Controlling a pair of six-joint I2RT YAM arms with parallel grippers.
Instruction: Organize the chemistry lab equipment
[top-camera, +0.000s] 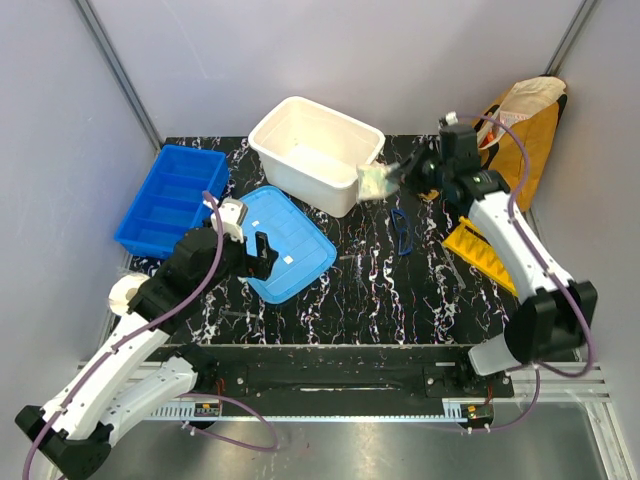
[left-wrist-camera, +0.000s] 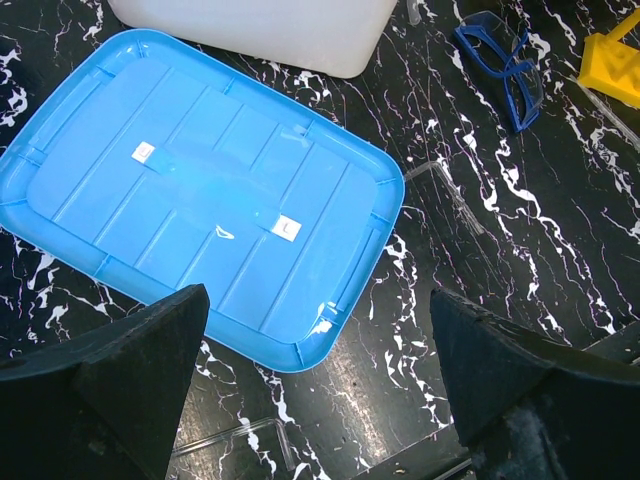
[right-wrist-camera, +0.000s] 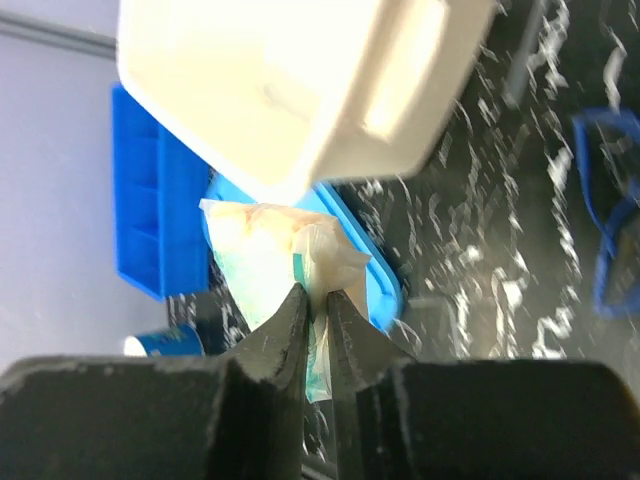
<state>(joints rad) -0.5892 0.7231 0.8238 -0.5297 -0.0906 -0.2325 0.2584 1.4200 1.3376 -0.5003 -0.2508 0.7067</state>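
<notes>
My right gripper (top-camera: 397, 177) (right-wrist-camera: 318, 300) is shut on the pale greenish-white soft wad (top-camera: 374, 181) (right-wrist-camera: 262, 256), held in the air beside the white tub's right corner. The blue-rimmed safety glasses (top-camera: 401, 231) (left-wrist-camera: 506, 62) lie on the black marbled table below it. The yellow-orange rack (top-camera: 481, 251) (left-wrist-camera: 614, 64) lies at the right, partly under the right arm. My left gripper (top-camera: 262, 256) (left-wrist-camera: 320, 392) hangs open above the near corner of the blue lid (left-wrist-camera: 200, 200), with nothing between its fingers. Thin transparent tubes (left-wrist-camera: 225, 437) lie on the table near that corner.
The large white tub (top-camera: 316, 150) (right-wrist-camera: 300, 80) stands at the back centre. A blue divided tray (top-camera: 170, 201) (right-wrist-camera: 150, 200) sits at the left edge. A mustard-yellow cloth bag (top-camera: 527, 125) leans at the back right. Grey walls close in both sides.
</notes>
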